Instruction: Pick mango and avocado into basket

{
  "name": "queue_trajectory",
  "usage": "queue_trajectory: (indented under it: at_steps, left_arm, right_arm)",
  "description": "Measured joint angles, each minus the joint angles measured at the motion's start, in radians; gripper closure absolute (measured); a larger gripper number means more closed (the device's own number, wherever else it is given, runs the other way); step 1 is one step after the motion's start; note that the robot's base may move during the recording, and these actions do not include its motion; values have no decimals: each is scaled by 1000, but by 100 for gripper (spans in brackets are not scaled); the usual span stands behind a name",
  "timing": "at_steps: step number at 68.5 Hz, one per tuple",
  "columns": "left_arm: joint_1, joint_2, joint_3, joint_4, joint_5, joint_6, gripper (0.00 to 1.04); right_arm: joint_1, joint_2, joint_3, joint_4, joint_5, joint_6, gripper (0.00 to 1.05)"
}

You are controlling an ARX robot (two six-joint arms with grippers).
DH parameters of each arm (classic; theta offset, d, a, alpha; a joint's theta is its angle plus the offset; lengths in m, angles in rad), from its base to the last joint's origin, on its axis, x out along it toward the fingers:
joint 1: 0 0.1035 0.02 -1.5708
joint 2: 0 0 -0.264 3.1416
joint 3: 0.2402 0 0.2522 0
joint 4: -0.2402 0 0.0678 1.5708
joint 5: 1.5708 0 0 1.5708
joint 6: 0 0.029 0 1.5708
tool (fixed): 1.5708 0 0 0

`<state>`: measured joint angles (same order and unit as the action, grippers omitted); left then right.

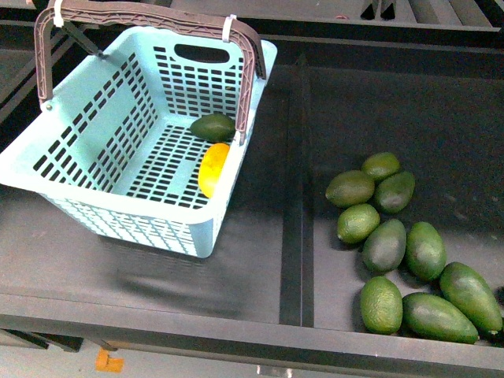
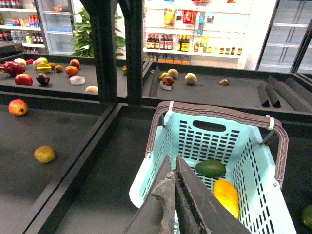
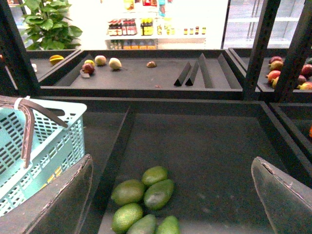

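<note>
The light teal basket (image 1: 94, 110) stands on the left shelf bay, its brown handles raised. Inside it lie the yellow-orange mango (image 1: 213, 168) and, just behind it, a dark green avocado (image 1: 213, 127). The left wrist view shows the same pair, mango (image 2: 226, 196) and avocado (image 2: 210, 168), on the basket (image 2: 161, 161) floor. My left gripper (image 2: 173, 165) is shut and empty, held above the basket's near rim. My right gripper (image 3: 173, 168) is open and empty, high over the loose avocados (image 3: 156, 194). Neither arm shows in the front view.
Several loose avocados (image 1: 405, 248) lie in the right bay. A raised divider (image 1: 295, 189) separates the bays. Farther shelves hold other fruit (image 2: 44, 154), and black shelf posts (image 2: 117, 48) stand behind the basket.
</note>
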<state>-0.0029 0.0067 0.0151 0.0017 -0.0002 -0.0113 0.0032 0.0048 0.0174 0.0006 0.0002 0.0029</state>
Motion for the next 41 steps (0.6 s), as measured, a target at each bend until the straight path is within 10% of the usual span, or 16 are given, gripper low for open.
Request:
queue_trajectory:
  at_steps: [24,41]
  left_arm:
    - [0,0,0,0,0,0,102]
    - [0,0,0,0,0,0,45]
  right_arm:
    - [0,0,0,0,0,0,9]
    - [0,0,0,0,0,0,9]
